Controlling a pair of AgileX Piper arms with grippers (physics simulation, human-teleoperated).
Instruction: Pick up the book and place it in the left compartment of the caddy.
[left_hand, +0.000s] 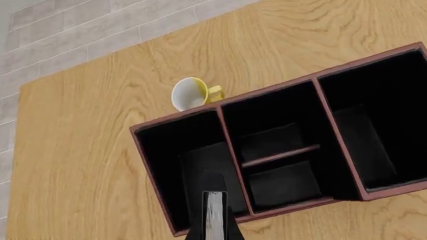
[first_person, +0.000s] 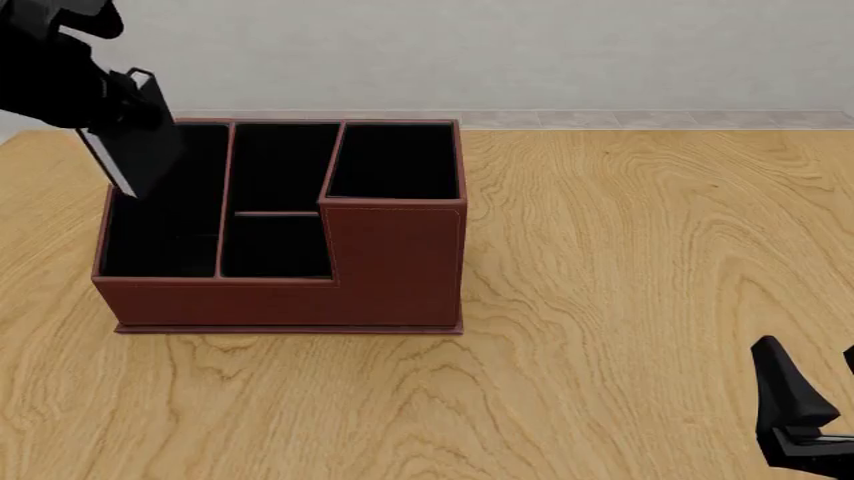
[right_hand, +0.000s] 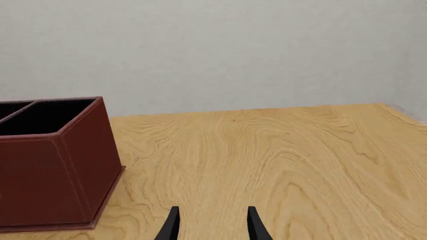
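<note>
the book (first_person: 138, 148) is held by the left claw (first_person: 118, 100) above the caddy (first_person: 287, 295), tilted, its lower end still above the left compartment (first_person: 160, 235). in the front view the book's white page edge is seen along its left side, and the arm above it is seen only as a dark mass. in the left wrist view the book (left_hand: 213, 217) is seen edge-on as a pale strip between the black fingers, directly over the left compartment (left_hand: 170, 160) of the caddy (left_hand: 287, 150). a yellow cup (left_hand: 193, 93) lying on the tabletop (left_hand: 80, 150) behind the caddy is shown only in this view; in the front view it is hidden. the right claw (first_person: 814, 400) is seen low at the near right, well apart from the caddy. its fingers are shown parted and holding nothing in the right wrist view (right_hand: 212, 225), over bare tabletop (right_hand: 300, 160) beside the caddy's tall section (right_hand: 57, 165).
</note>
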